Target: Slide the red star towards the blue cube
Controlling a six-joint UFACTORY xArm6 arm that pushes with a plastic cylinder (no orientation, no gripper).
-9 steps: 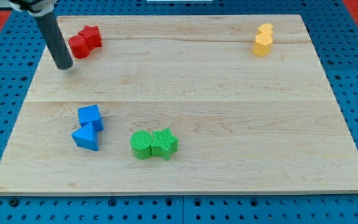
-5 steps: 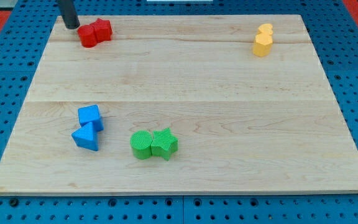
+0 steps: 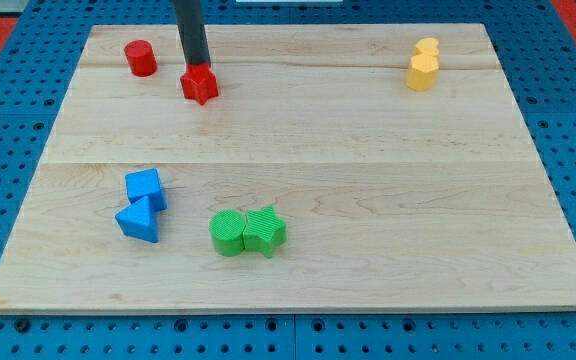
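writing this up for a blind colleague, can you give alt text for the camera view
My tip touches the top edge of the red star, well above the blue cube. A red cylinder stands apart at upper left on the wooden board.

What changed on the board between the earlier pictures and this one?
My tip swung from the view's left of the red pair to the view's top edge, then rightward, and now sits at the top side of the red star. The star has split from the red cylinder and slid toward the view's right and slightly down. The blue cube, blue wedge, green pair and yellow pair stayed put.
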